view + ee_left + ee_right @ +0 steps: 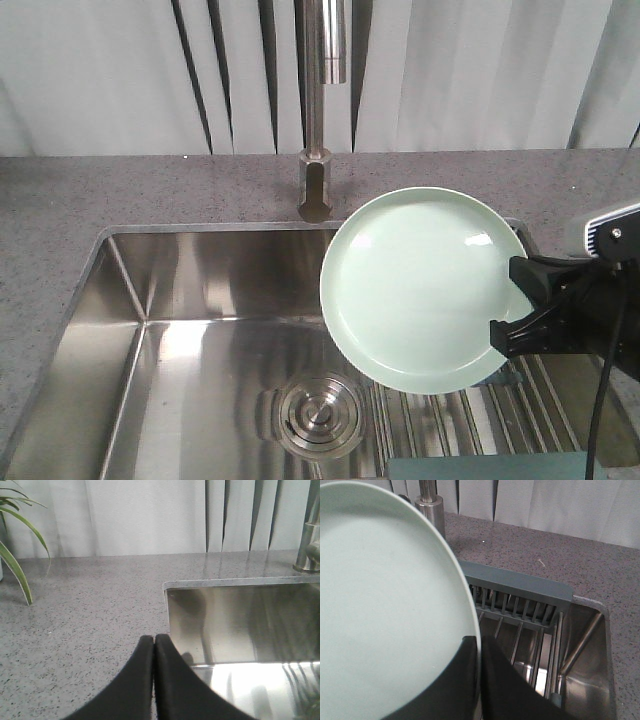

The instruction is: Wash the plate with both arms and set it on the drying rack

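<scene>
The plate (420, 285) is held clear of every surface, above the right half of the sink (200, 270). It is tilted up, with its concave face turned towards the front camera. Its lower edge hangs over the drying rack (470, 415) without touching it. Its upper left edge stands just to the right of the faucet (318, 100).

The right gripper (512, 315) is clamped on the plate's right rim. In the right wrist view, the rim of the plate (385, 605) runs between the two black fingers of the right gripper (479, 645), one finger on the face side and one behind. A light grey module (605, 230) sits on top of the right arm, and a black cable (600, 400) hangs down from it.

The drying rack (520, 605) lies across the right end of the sink. Its steel rods run parallel, and its slotted grey-green bar lies along the rear wall. The round steel drain (318, 412) is set in the sink floor, left of the rack and below the plate.

The left gripper (153, 641) appears in the left wrist view only. Its fingers are pressed together with nothing between them. It hovers over the grey speckled worktop (75, 620), well in front of the sink's left rear corner. Green plant leaves (15, 555) show at the far left of that view.
</scene>
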